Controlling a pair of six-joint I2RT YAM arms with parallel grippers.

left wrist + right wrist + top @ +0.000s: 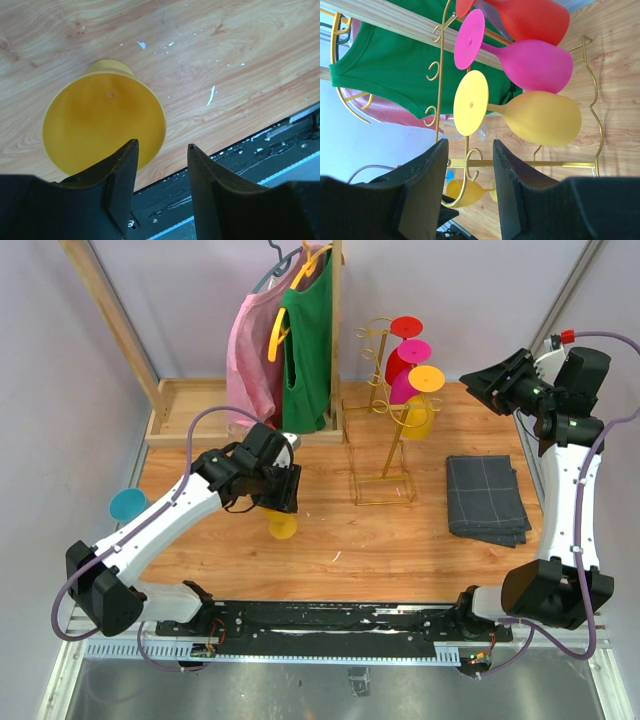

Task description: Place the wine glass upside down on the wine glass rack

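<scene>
Top external view: on the desk (420, 540), the gold rack (570, 163) stands straight ahead of the right jaws, part-open and empty. The yellow wine glass (102, 120) sits just beyond the left jaws, part-open, empty, apparently lining up a grasp.

Table (380, 540): rack (393, 452), cloth (485, 498), possibly yellow glass (283, 528)

Bright colours on a pale wood-grain table (400, 540)
Gold wine glass rack (545, 163); red glass (535, 20), pink glass (535, 65), yellow hung glass (540, 117); yellow wine glass (100, 120); grey checked cloth (485, 500).
</scene>
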